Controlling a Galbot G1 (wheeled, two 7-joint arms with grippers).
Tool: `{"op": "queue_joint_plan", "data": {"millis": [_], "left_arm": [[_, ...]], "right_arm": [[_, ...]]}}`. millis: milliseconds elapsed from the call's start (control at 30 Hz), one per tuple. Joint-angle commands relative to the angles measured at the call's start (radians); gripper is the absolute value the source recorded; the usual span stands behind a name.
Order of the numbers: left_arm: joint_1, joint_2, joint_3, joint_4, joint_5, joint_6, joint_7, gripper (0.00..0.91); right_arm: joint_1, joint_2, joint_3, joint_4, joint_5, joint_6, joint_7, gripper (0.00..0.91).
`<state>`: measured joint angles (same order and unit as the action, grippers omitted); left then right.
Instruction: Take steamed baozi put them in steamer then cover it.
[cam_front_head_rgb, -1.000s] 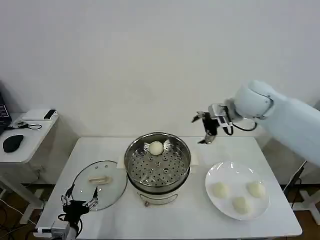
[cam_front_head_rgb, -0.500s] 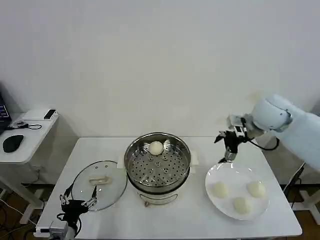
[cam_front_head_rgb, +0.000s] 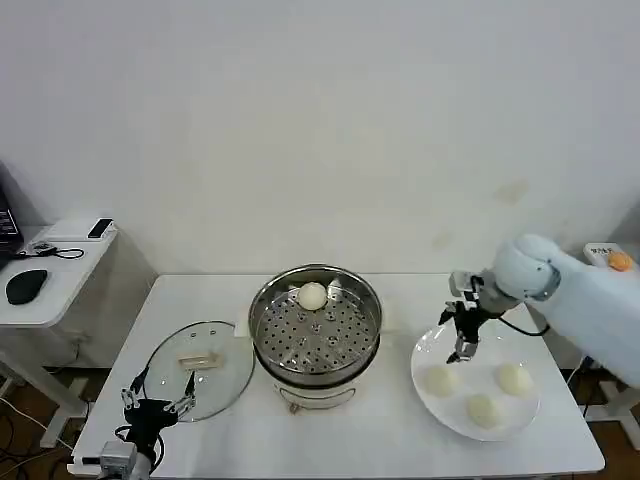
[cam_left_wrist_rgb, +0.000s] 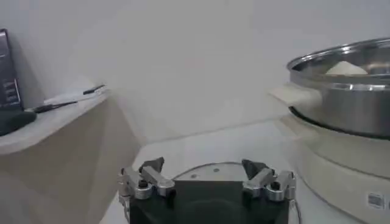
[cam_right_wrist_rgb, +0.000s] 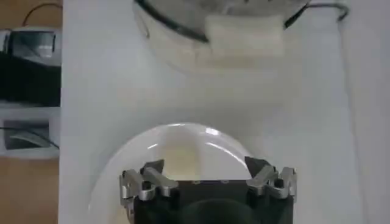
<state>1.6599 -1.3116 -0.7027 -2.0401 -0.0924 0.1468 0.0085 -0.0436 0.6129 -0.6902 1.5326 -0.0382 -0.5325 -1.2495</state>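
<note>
The steamer (cam_front_head_rgb: 315, 335) stands mid-table with one steamed baozi (cam_front_head_rgb: 312, 295) on its perforated tray. Three more baozi (cam_front_head_rgb: 438, 379) (cam_front_head_rgb: 513, 378) (cam_front_head_rgb: 483, 409) lie on a white plate (cam_front_head_rgb: 432, 410) to the right. My right gripper (cam_front_head_rgb: 462, 345) hangs open well above the plate's far-left part, close to the leftmost bun; in the right wrist view its open gripper (cam_right_wrist_rgb: 206, 170) frames the plate (cam_right_wrist_rgb: 177, 143). The glass cover (cam_front_head_rgb: 200, 365) lies flat left of the steamer. My left gripper (cam_front_head_rgb: 157, 408) rests open at the cover's front edge.
A side table (cam_front_head_rgb: 50, 290) with a mouse and small devices stands off the table's left. The steamer's cream handle (cam_right_wrist_rgb: 244, 33) faces the plate. Bare tabletop (cam_front_head_rgb: 350, 435) runs along the front edge.
My right arm has swung right and down from beside the steamer's upper right to well above the plate. The left arm has stayed put.
</note>
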Motion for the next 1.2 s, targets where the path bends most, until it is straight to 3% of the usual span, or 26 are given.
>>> {"op": "queue_joint_plan", "data": {"millis": [33,1200], "left_arm": [[-0.001,0.000,0.001,0.004,0.001,-0.001,0.001,0.907],[-0.014,0.000,0.009,0.040,0.008,-0.007,0.011,0.907]], "right_arm": [[-0.057,0.035,0.013,-0.042,-0.042,-0.003,-0.008,0.907],[-0.123,0.088,0.009,-0.126,-0.147,0.036,0.023,0.907]]}}
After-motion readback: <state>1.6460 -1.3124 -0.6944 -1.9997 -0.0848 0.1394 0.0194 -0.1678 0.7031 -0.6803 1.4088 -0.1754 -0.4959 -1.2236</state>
